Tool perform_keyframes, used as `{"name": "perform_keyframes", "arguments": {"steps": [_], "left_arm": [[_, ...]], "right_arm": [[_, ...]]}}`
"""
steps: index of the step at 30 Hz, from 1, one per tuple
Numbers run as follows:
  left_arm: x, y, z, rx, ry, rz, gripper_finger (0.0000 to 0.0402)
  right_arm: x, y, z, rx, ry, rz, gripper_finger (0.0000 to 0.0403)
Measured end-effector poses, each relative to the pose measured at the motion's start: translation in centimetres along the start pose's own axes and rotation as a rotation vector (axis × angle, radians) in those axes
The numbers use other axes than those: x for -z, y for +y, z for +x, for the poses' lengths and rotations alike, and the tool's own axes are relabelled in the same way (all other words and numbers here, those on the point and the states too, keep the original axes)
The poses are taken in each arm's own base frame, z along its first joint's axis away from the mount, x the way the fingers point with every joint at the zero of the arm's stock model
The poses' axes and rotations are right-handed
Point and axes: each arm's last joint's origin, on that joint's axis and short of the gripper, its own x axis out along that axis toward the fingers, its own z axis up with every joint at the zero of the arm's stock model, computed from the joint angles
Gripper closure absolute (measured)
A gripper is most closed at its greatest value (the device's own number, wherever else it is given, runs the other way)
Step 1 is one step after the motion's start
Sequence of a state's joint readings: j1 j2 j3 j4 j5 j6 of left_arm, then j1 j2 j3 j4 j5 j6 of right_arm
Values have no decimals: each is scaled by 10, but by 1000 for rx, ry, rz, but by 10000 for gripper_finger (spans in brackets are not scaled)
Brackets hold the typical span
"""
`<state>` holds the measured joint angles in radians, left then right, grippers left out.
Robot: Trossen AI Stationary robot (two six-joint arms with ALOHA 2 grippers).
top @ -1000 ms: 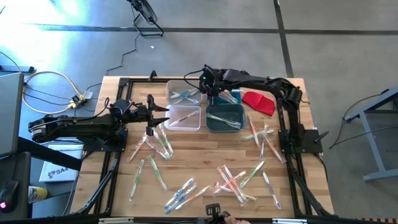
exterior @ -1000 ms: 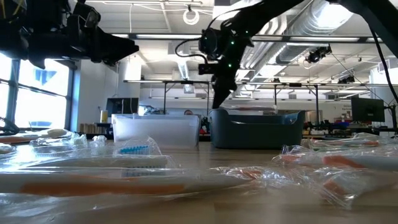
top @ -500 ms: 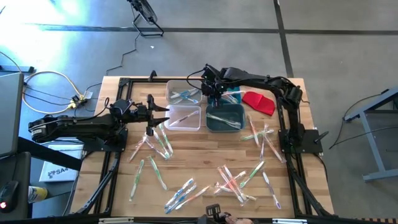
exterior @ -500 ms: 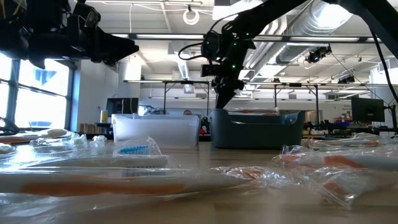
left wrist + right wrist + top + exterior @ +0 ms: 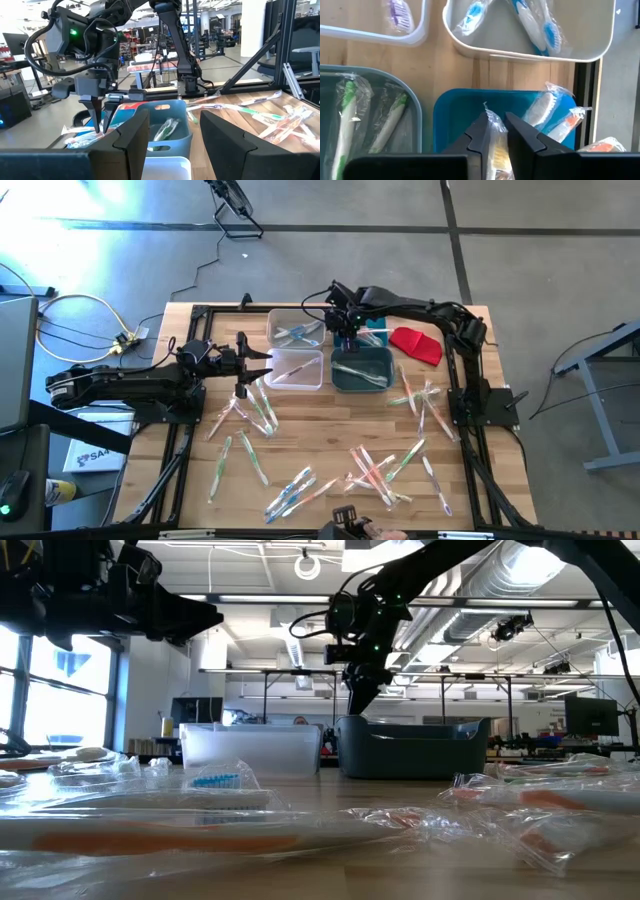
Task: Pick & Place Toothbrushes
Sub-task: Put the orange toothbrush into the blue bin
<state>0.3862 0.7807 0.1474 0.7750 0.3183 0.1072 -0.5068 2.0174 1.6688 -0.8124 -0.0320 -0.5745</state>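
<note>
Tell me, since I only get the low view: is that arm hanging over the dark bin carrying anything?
Observer: Yes. The right tool pinches a wrapped toothbrush.
Operator: Is it going into the dark bin?
Observer: I can't say, but from above the tool hangs over a blue bin behind the dark bin.
Operator: And the other arm?
Observer: The left tool hovers open and empty beside a clear bin.
</note>
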Motion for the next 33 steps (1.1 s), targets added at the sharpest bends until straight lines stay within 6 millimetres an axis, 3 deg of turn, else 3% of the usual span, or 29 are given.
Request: {"name": "perform_keyframes", "arguments": {"steps": [15, 20, 26, 33], "left_arm": [[0, 0, 0, 1, 0, 0, 231], [0, 0, 0, 1, 0, 0, 231], [0, 0, 0, 1, 0, 0, 231], [0, 0, 0, 6, -1, 0, 231]], "right_arm": [[-6, -8, -1, 169, -8, 32, 266], [-6, -8, -1, 215, 16, 56, 258], [-13, 9, -8, 187, 12, 99, 290], [-25, 36, -35, 170, -24, 71, 373]]}}
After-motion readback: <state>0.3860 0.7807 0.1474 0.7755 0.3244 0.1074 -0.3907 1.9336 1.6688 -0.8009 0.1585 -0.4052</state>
